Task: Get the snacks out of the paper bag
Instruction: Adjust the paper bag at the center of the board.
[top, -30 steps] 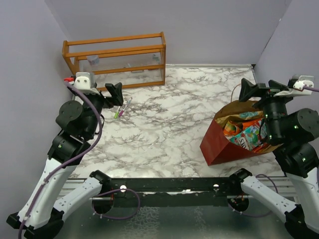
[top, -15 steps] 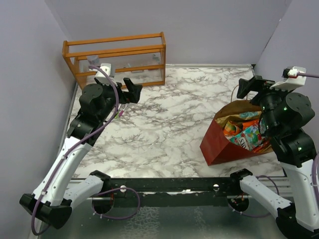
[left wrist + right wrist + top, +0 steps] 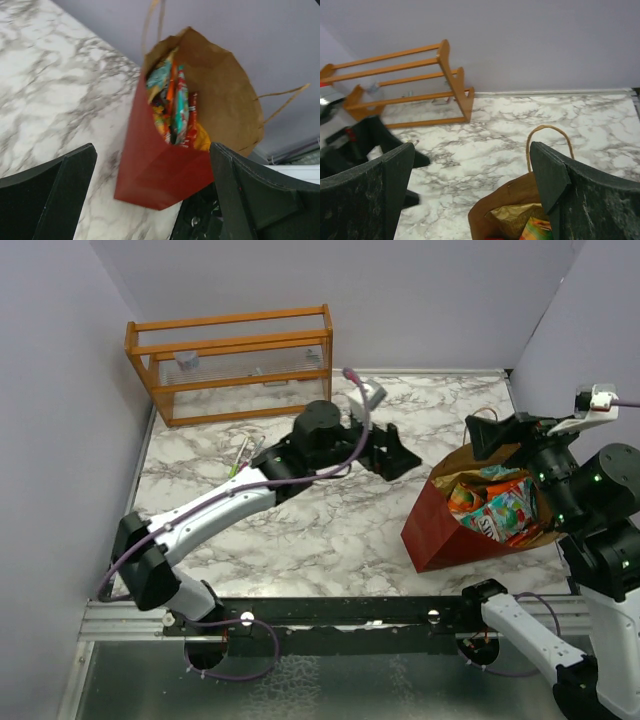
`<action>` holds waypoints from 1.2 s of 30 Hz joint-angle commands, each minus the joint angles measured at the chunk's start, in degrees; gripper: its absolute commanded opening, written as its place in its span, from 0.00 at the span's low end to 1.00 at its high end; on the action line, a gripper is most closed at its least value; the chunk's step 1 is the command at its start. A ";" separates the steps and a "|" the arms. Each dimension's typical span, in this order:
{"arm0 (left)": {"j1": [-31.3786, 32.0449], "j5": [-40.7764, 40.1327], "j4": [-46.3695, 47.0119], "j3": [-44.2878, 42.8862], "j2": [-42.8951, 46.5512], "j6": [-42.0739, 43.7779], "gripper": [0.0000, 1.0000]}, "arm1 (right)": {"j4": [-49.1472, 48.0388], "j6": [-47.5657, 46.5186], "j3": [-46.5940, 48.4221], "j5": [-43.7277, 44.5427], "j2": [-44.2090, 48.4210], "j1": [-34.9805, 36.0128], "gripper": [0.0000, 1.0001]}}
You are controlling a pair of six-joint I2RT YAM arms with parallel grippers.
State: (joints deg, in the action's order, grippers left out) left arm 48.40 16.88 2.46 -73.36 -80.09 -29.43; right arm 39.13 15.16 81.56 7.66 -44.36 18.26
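With left jaws and right jaws released and empty, left jaws should enter the bag (image 3: 440, 535) squarely, pinching one top snack (image 3: 500, 508).

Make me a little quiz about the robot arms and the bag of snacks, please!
1. True or false: the paper bag is empty.
2. Pick one: the orange rack stands A) at the far left of the table, B) inside the bag, C) on top of the bag.
3. Fill in: the left fingers and the right fingers are both ____ (open or shut).

Key: 1 false, colourful snacks fill it. 2 A. 3 open, with nothing held.
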 commanded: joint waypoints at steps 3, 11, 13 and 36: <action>7.18 1.73 -1.24 -20.61 -17.51 7.51 0.97 | -1.36 0.57 -2.06 -11.91 6.71 -0.47 0.99; 7.50 -2.41 -6.84 -40.74 -33.19 10.01 0.94 | 1.96 -0.01 -0.02 -9.80 10.50 -0.51 0.99; 7.49 -2.78 -6.55 -43.24 -35.62 9.48 0.94 | 2.52 -0.27 -0.03 -8.85 11.11 -0.51 0.99; 2.54 -2.97 -9.05 -58.77 -44.39 4.64 0.00 | 7.85 1.05 -2.30 -4.43 12.87 -0.51 0.99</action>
State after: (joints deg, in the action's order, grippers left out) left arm 53.63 15.44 -6.76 -132.70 -129.08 -23.40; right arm 44.27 15.25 80.44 1.67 -31.86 17.98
